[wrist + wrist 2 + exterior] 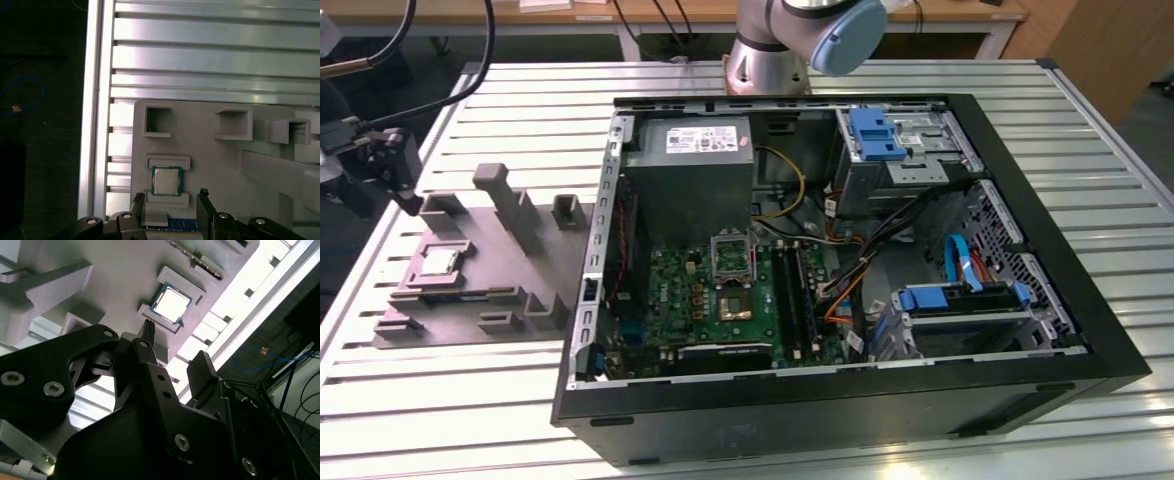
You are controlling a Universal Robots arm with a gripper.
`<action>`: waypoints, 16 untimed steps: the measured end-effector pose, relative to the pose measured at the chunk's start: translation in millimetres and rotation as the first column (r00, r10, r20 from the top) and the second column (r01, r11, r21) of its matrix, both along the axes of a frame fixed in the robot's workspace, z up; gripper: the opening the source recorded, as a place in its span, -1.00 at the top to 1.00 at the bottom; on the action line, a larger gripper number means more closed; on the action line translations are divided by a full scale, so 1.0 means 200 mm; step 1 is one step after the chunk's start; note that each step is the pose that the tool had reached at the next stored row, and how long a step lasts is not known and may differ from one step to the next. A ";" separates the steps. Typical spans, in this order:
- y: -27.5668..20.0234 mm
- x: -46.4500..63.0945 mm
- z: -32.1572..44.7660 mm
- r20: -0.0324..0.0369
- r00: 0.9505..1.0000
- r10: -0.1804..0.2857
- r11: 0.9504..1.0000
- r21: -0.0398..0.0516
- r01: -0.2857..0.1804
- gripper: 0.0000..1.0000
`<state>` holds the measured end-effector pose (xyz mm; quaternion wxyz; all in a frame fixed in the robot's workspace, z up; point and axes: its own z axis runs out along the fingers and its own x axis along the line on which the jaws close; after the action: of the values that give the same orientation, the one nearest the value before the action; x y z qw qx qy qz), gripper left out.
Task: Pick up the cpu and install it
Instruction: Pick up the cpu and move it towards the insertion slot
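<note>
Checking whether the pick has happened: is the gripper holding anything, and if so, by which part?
Nothing is held. The gripper is open and clear of the cpu, which lies flat in its pocket of the grey tray.

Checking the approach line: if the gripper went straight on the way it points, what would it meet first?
Likely the chip, lying in its tray pocket just ahead of the open gripper; depth is hard to judge.

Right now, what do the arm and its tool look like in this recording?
The arm is silvery-grey and cylindrical, with a light blue cap on one joint. The tool is matte black: flat linkage plates dotted with silver screw heads, ending in two narrow black fingers, one with a ribbed tip. In the exterior view, black cables run toward it.
</note>
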<state>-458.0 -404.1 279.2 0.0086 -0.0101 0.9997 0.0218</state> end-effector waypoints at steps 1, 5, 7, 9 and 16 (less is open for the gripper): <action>0.000 0.00 -0.002 0.000 1.000 0.000 1.000 0.000 0.000 -0.06; 0.000 0.00 -0.022 0.000 1.000 0.000 1.000 0.000 0.000 -0.06; 0.000 0.00 -0.039 0.000 1.000 0.000 1.000 0.000 0.000 -0.20; 0.000 0.00 -0.056 0.000 1.000 0.000 1.000 0.000 0.000 -0.33; 0.000 0.00 -0.120 0.000 1.000 0.000 1.000 0.000 0.000 -0.33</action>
<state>-458.0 -404.1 255.3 0.0087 -0.0101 0.9997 0.0216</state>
